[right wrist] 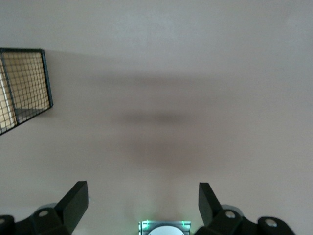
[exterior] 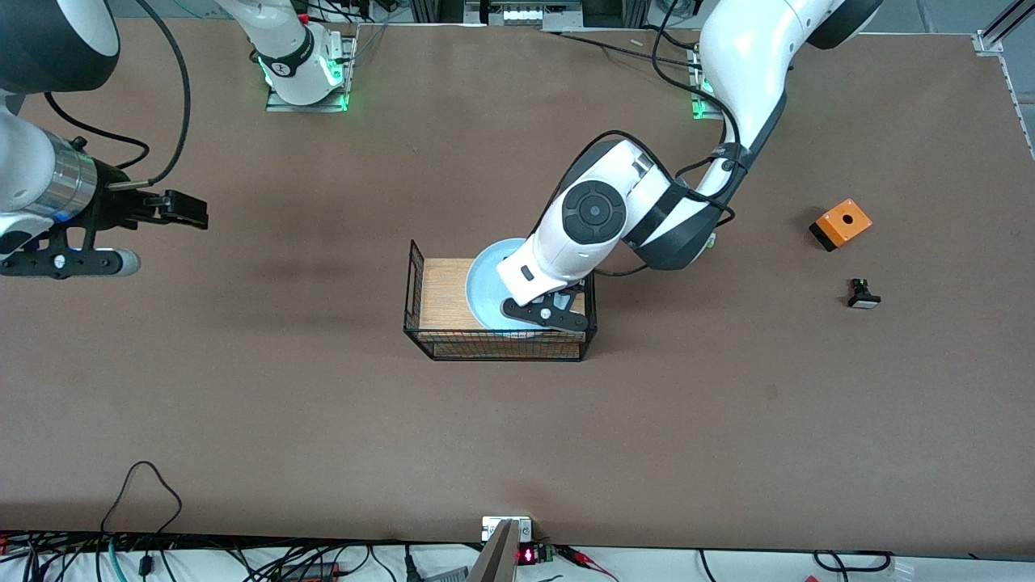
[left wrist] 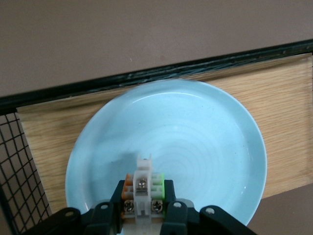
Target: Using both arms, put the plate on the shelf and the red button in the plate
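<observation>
One plate (exterior: 483,293) is seen lying in the wire basket (exterior: 501,352) at the centre of the frame. Over it the red button (left wrist: 143,188), its cap hidden, is clamped by the left gripper (exterior: 543,314). Higher up, at the frame's edge, the right gripper (right wrist: 143,198) is held wide apart and empty over the table (exterior: 323,420), waiting.

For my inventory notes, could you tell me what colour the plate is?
Pale light blue; the plate shows best in the left wrist view.

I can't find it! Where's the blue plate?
The plate lies on the wooden board inside the wire basket, mid-table, under the left gripper.
</observation>
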Action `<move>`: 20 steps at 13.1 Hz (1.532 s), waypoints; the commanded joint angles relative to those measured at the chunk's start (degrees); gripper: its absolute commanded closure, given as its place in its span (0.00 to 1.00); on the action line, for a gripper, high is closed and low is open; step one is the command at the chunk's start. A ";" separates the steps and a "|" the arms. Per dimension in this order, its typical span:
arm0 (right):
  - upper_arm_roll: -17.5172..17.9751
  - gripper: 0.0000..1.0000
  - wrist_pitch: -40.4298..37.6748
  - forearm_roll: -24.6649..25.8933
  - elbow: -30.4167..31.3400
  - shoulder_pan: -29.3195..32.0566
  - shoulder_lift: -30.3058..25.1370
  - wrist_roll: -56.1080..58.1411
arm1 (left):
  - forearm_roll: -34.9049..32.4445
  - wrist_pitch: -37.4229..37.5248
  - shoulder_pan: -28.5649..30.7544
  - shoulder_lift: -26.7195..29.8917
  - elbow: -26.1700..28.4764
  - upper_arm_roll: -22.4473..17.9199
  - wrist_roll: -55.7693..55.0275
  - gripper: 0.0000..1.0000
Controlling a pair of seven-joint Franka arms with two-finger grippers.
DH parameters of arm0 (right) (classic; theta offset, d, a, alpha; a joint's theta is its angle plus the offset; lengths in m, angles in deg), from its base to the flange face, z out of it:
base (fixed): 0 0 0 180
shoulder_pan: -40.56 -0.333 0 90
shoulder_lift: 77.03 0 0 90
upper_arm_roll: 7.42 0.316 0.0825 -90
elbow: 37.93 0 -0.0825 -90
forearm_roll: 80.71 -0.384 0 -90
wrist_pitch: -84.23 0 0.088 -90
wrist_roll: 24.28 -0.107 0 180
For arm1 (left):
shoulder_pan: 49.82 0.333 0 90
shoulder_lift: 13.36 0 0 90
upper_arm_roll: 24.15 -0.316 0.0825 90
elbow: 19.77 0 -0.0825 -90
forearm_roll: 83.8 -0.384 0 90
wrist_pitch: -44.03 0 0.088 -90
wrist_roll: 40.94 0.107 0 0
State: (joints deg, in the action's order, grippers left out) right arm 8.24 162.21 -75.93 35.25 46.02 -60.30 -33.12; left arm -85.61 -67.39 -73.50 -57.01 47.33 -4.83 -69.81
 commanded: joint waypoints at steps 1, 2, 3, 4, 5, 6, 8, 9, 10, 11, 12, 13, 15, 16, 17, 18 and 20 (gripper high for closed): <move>-11.10 0.00 2.08 -0.12 3.46 -11.27 -2.85 -1.27 | -1.09 -0.03 -2.50 -1.61 -2.67 -1.47 -0.49 1.00; -18.92 0.00 3.13 -0.21 4.15 -19.70 -3.80 -1.27 | -1.88 -1.08 -3.30 -1.70 -2.67 -2.17 -0.57 1.00; -20.83 0.00 4.62 -0.64 5.90 -21.36 -5.12 -1.10 | -2.41 -1.70 -4.18 -2.05 -2.67 -2.62 -0.66 1.00; -20.67 0.00 7.07 -1.25 9.14 -20.68 -7.66 -0.84 | -2.67 -1.88 -4.19 -2.23 -2.67 -2.62 -0.66 0.99; -20.06 0.00 9.71 -2.83 13.17 -19.19 -10.29 -0.31 | -2.68 -2.05 -4.27 -2.32 -2.67 -2.62 -0.75 0.86; -19.97 0.00 11.39 -3.89 16.43 -17.87 -12.41 -0.22 | -2.76 -2.14 -4.19 -2.14 -2.67 -2.71 -0.66 0.25; -17.26 0.00 12.63 -5.39 19.79 -14.45 -15.14 2.40 | -4.07 -2.14 -4.36 -1.71 -2.84 -2.88 -0.49 0.00; -15.15 0.00 12.64 -5.39 19.89 -12.08 -15.59 4.59 | -4.08 -2.06 -4.27 -1.62 -2.84 -2.88 -0.66 0.00; -14.70 0.00 12.55 -5.39 19.98 -11.62 -15.68 5.31 | -4.17 -1.97 -4.27 -1.44 -2.84 -2.97 -0.75 0.00; -14.78 0.00 12.03 -5.30 19.46 -11.62 -15.51 5.32 | -4.17 -1.79 -4.27 -0.83 -2.84 -2.97 -0.84 0.00; -14.52 0.00 11.67 -4.69 18.15 -11.36 -14.46 5.58 | -4.26 -1.44 -4.01 0.13 -2.84 -2.97 -0.84 0.00; -14.69 0.00 10.19 -4.69 16.92 -10.83 -13.32 5.84 | -4.61 -0.83 -3.57 1.71 -2.76 -3.06 -0.75 0.00; -14.96 0.00 8.25 -4.87 16.64 -10.48 -12.78 4.71 | -4.61 3.98 -2.96 5.40 -2.76 -3.06 -0.75 0.00; -14.96 0.00 6.24 -4.69 16.55 -10.47 -12.95 4.36 | -4.70 6.27 -2.35 7.59 -2.67 -3.15 -0.84 0.00; -14.96 0.00 4.39 -4.60 16.55 -10.56 -13.30 4.27 | -5.13 8.73 -1.47 9.96 -2.41 -3.32 -0.84 0.00; -14.96 0.00 2.72 -4.60 16.90 -10.56 -13.65 4.26 | -5.48 12.24 0.37 12.86 -2.32 -3.41 -0.66 0.00; -14.96 0.00 -0.72 -4.95 17.25 -10.74 -14.10 4.18 | -5.49 17.69 5.98 16.91 -2.40 -3.06 -0.49 0.00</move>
State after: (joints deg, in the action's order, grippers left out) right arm -7.46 164.29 -80.53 52.80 34.73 -73.75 -28.65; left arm -90.22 -53.94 -72.58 -44.95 43.07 -8.46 -70.08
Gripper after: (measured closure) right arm 0.000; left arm 0.000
